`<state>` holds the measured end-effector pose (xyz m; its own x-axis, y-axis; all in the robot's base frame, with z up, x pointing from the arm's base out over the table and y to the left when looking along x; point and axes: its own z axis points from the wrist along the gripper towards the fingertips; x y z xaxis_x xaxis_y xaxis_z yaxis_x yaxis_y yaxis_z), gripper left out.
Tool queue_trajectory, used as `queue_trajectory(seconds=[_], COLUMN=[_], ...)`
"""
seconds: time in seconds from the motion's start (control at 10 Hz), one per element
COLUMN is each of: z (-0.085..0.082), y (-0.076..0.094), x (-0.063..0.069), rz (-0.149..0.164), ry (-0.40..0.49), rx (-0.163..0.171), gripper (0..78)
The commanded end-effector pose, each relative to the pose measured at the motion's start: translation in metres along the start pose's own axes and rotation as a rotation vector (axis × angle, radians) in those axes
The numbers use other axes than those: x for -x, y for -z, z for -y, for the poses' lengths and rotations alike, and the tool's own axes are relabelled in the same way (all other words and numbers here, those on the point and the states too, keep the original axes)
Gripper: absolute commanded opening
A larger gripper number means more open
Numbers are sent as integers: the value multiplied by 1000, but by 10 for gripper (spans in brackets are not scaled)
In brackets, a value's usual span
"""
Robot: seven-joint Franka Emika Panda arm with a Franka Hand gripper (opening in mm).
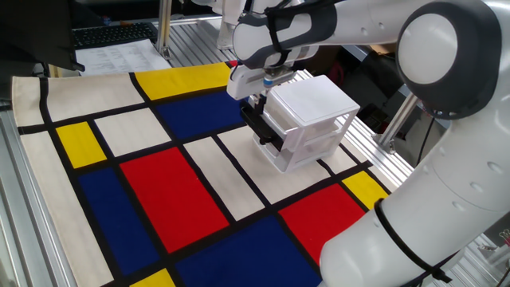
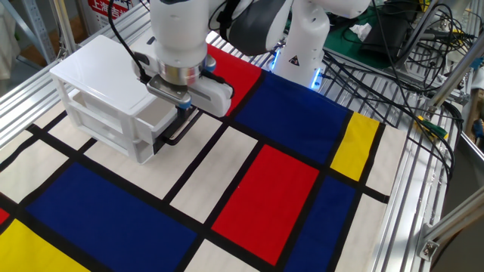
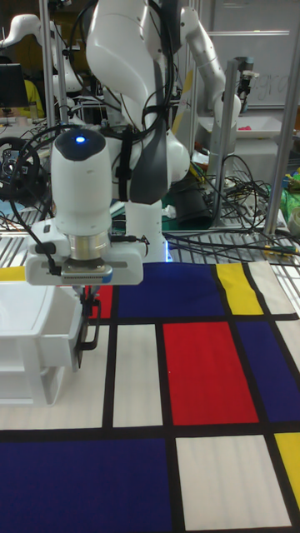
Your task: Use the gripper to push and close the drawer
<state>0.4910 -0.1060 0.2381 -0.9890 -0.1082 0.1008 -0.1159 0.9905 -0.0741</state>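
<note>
The gripper (image 2: 184, 108) hangs just at the black front panel of the top drawer (image 2: 156, 115), which sticks out a little from the small white cabinet (image 2: 98, 72) on the coloured tablecloth (image 2: 265, 181). Its fingers are together; it holds nothing visible.

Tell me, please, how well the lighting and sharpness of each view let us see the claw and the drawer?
One fixed view: evenly lit and sharp, but the claw is small and dark against the drawer. The other fixed view: bright and crisp, with the wrist hiding most of the claw. Tall fixed view: dimmer and softer; the cabinet looks washed out.
</note>
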Motion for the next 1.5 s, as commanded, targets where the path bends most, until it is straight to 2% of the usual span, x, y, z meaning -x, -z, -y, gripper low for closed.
queue_trajectory(seconds=[0.1,0.7,1.3,1.5], z=[5,18,42,51], y=[-2,-8,-8,-4], x=[0,-3,-1,3], rz=[3,14,18,16], ry=[3,13,47,63], rx=[-6,-20,-29,-47], gripper=[0,0,0,0])
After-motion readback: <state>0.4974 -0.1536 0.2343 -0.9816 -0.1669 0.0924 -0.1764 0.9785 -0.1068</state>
